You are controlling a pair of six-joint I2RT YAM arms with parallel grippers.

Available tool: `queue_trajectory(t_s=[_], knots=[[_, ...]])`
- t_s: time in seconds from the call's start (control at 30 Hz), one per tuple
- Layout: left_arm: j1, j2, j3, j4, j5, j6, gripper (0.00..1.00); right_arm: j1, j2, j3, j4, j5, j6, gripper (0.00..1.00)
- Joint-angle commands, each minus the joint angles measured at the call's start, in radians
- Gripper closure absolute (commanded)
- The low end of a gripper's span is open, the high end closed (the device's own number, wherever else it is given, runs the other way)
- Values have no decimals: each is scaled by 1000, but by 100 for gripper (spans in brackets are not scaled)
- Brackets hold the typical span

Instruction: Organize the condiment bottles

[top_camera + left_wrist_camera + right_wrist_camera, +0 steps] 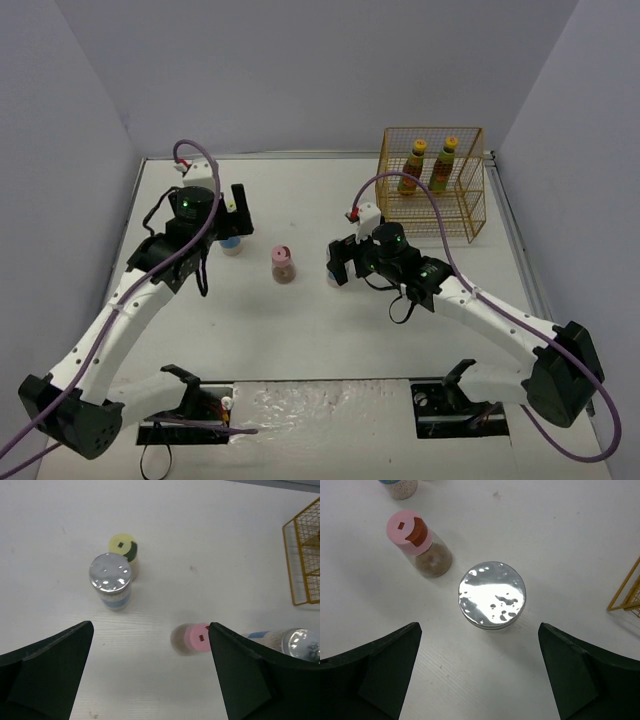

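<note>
Left gripper (150, 630) and right gripper (479, 626) gape wide, empty. Top view: arms mostly hide the silver-lidded bottles (232, 244) mid-frame, pink-capped bottle (284, 265) between; tall bottles (413, 168) upper right inside basket (476, 190); yellow-green-capped bottle (124, 547) hidden there

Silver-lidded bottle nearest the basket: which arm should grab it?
Right. The right gripper hangs open over that bottle, which is centred between its jaws; the left gripper sits farther off.

One pink-capped bottle (420, 545), two silver-lidded bottles (491, 595) — yellow wire basket (430, 225).
</note>
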Motion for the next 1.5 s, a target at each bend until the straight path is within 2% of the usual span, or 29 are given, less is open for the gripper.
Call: queue_trajectory(t_s=[0.0, 0.27, 0.43, 0.5, 0.57, 0.63, 0.77, 0.87, 0.97, 1.1, 1.2, 1.47], knots=[[106, -137, -100, -35, 8, 15, 3, 32, 79, 73, 135, 75, -25, 0], [205, -335, -289, -38, -19, 18, 3, 55, 199, 72, 188, 148, -21, 1], [212, -370, -329, -44, -47, 44, 3, 56, 231, 48, 230, 178, -22, 13], [213, -375, -338, -46, -48, 49, 3, 55, 239, 41, 247, 189, -23, 22], [215, -376, -338, -47, -43, 47, 3, 55, 245, 32, 260, 202, -21, 36], [216, -377, -338, -47, -42, 48, 3, 55, 243, 29, 259, 213, -18, 55], [220, -379, -340, -55, -42, 45, 3, 50, 188, 50, 207, 241, -24, 82], [224, -384, -341, -54, -38, 41, 3, 37, 132, 104, 151, 247, -35, 94], [226, -385, -341, -56, -34, 39, 3, 5, 64, 201, 86, 260, -60, 100], [229, -389, -344, -55, -25, 31, 3, -94, 21, 321, 21, 271, -78, 100], [232, -390, -344, -54, -16, 32, 3, -230, 11, 404, 5, 284, -106, 100], [240, -393, -346, -48, 3, 31, 3, -540, 105, 537, 48, 180, -110, 100]])
